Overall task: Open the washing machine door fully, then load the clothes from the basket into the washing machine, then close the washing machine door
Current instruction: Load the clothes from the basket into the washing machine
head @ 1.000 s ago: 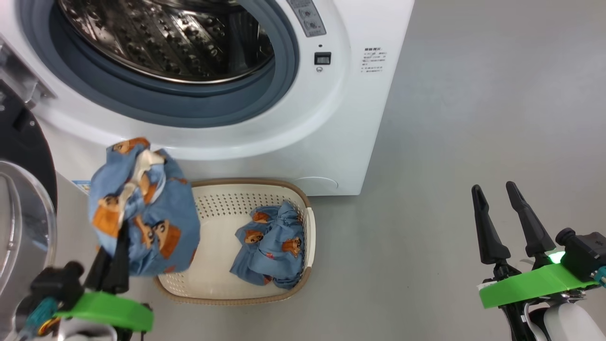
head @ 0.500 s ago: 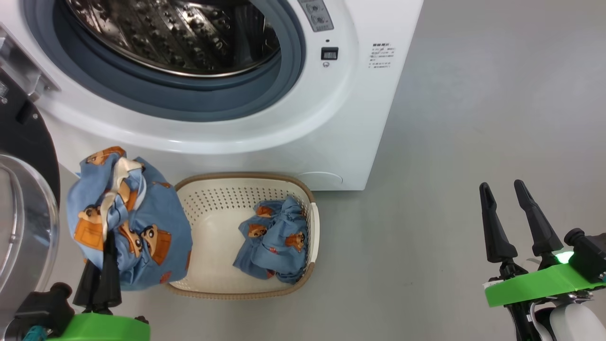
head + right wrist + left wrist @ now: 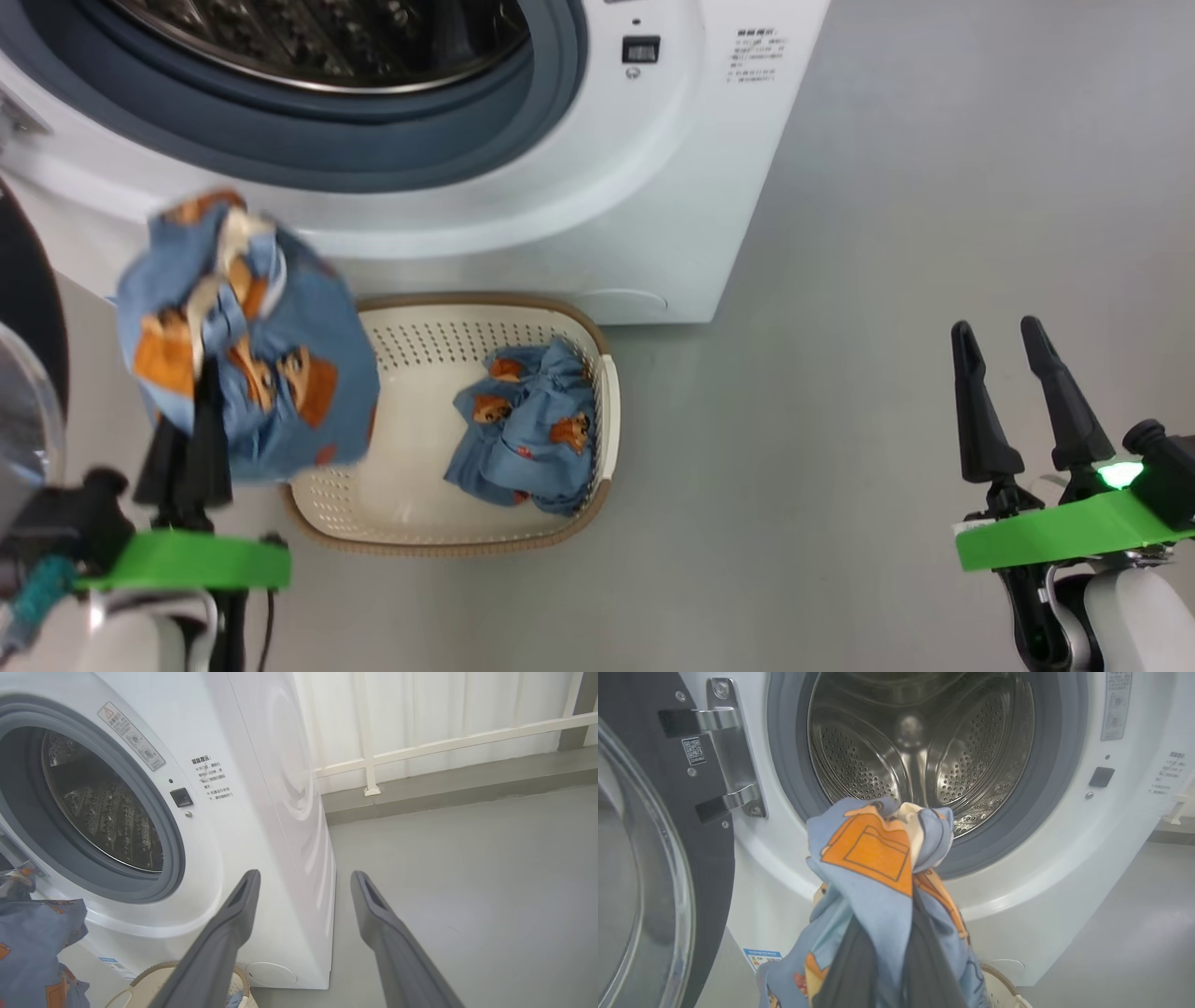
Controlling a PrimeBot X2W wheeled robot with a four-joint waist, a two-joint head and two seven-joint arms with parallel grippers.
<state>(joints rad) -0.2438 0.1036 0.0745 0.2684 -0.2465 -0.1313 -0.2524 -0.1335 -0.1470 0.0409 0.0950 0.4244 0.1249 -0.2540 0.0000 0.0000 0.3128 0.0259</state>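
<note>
Between the tightly closed left fingers (image 3: 198, 443) hangs a soft, crumpled piece of the clothes (image 3: 280, 373), light blue fabric with orange-brown bears. Straight ahead of these fingers, the washing machine (image 3: 653, 187) shows its shiny perforated steel drum (image 3: 920, 751) and grey-blue rubber gasket (image 3: 308, 140); the glossy black washing machine door (image 3: 712, 868) stands open at their left. To their right, the cream perforated basket (image 3: 439, 350) holds another piece. The right fingers (image 3: 976, 420) point forward, spread apart and empty, above the smooth grey floor (image 3: 840, 373).
</note>
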